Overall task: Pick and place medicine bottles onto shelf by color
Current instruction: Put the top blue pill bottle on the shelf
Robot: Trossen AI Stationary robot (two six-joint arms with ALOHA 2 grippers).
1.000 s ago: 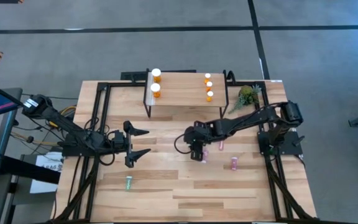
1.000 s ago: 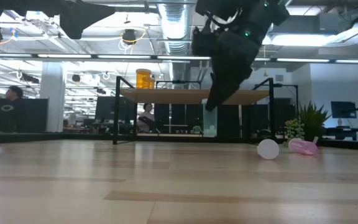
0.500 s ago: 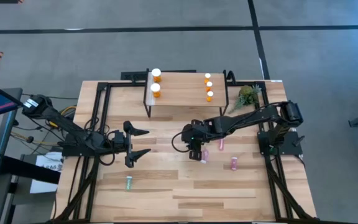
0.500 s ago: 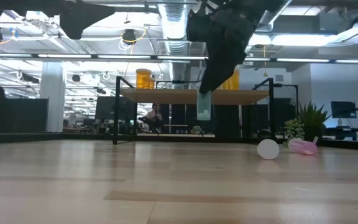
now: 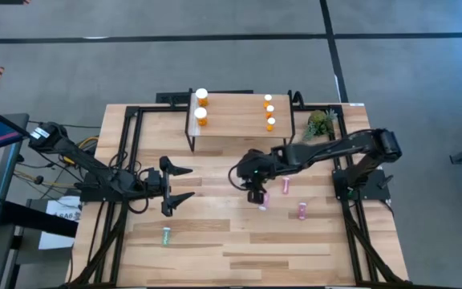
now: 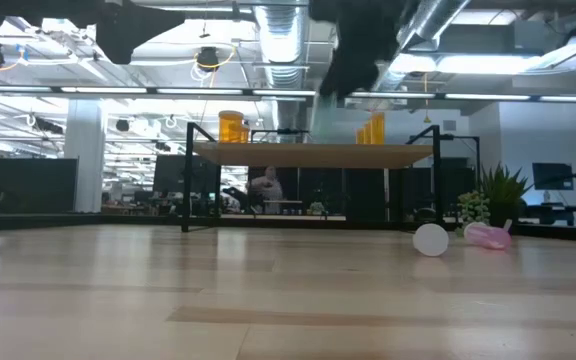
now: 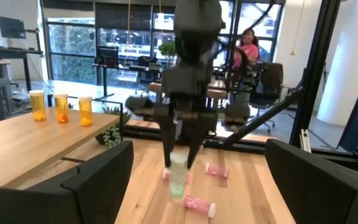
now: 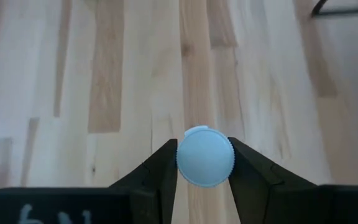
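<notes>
We are carrying a green bottle [image 7: 178,174] clamped in the right gripper [image 8: 204,163], just before the shelf [image 5: 235,120]; next needs placing it apart from the orange rows.

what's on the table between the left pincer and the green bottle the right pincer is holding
Nothing: in the high view, only bare wood lies between the open left pincer and the green bottle in the right pincer.

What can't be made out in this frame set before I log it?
- Held pale green bottle: in the high view, the right gripper covers it from above.
- Same bottle, right wrist view: only its pale blue cap shows, hiding the body.
- Right gripper, low view: cut off by the top edge.
- Shelf: the orange bottles are too small to read labels.
- Left gripper, open and waiting: nothing hidden.
</notes>
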